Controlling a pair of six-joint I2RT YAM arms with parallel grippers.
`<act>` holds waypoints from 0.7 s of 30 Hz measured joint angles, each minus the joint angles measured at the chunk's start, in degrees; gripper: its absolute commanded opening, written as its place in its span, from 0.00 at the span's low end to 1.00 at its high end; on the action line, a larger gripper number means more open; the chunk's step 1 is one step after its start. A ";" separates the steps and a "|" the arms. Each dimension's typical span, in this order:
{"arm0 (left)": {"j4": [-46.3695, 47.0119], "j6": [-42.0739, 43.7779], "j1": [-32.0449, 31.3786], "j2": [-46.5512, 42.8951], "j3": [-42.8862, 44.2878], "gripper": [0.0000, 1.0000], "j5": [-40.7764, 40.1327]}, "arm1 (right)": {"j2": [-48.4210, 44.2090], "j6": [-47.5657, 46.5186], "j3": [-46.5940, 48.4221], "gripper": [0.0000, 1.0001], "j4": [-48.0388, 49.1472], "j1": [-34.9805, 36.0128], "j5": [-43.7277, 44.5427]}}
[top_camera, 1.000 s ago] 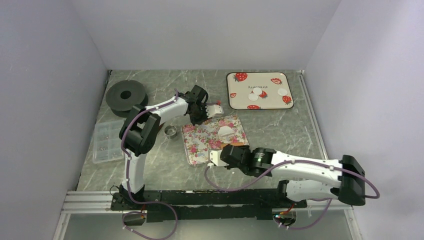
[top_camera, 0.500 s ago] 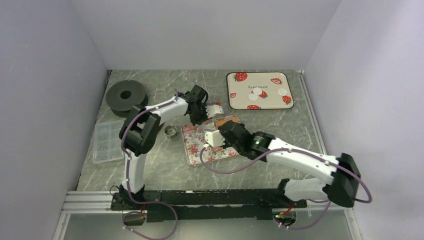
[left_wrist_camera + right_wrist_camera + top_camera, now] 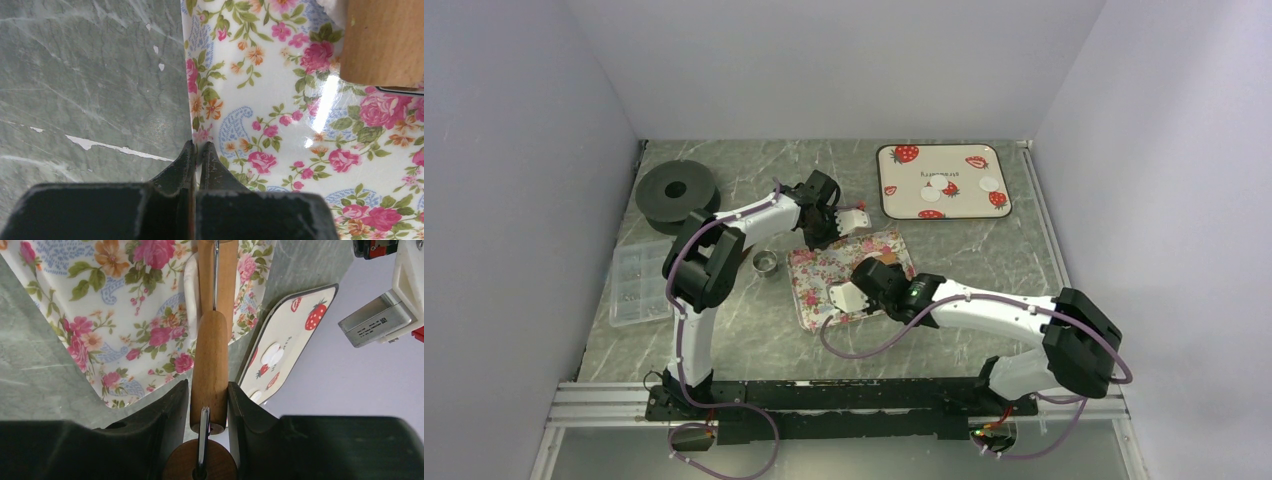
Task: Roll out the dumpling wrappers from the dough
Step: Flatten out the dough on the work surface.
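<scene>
Wooden pin point(image 3: 210, 365), clamped by its handle in my half-closed right hand point(image 3: 207, 387), has come up the mat point(image 3: 260, 115) onto the dough point(image 3: 189, 285), so rolling can start, while my left hand point(image 3: 197, 147) pinches the mat's edge, fully closed, and finished wrappers point(image 3: 939, 187) lie on the tray point(image 3: 959, 165).

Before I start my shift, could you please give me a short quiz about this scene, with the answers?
1. True or false: the right gripper holds the wooden rolling pin by its handle.
2. The round wrappers lie on: A the metal cup, B the strawberry tray, C the clear box.
3. Fill in: the left gripper, at the edge of the floral mat, is ____.
Key: 1 true; 2 B; 3 shut.
</scene>
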 measured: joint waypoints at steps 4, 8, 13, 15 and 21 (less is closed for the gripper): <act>0.00 0.00 0.00 0.07 0.02 0.00 -0.02 | 0.50 0.83 -0.92 0.00 2.10 0.44 1.18; -0.04 0.00 0.00 0.11 0.11 0.00 -0.02 | 2.67 0.74 -0.98 0.00 5.14 0.04 2.56; -0.04 0.00 0.00 0.11 0.11 0.00 -0.02 | 3.30 1.77 -1.03 0.00 6.25 0.33 3.48; -0.04 0.00 0.00 0.11 0.11 0.00 -0.02 | 1.77 3.04 -1.95 0.00 5.22 1.42 3.76; -0.09 0.00 0.00 0.20 0.26 0.00 -0.02 | -1.14 4.42 -2.99 0.00 2.29 2.56 3.37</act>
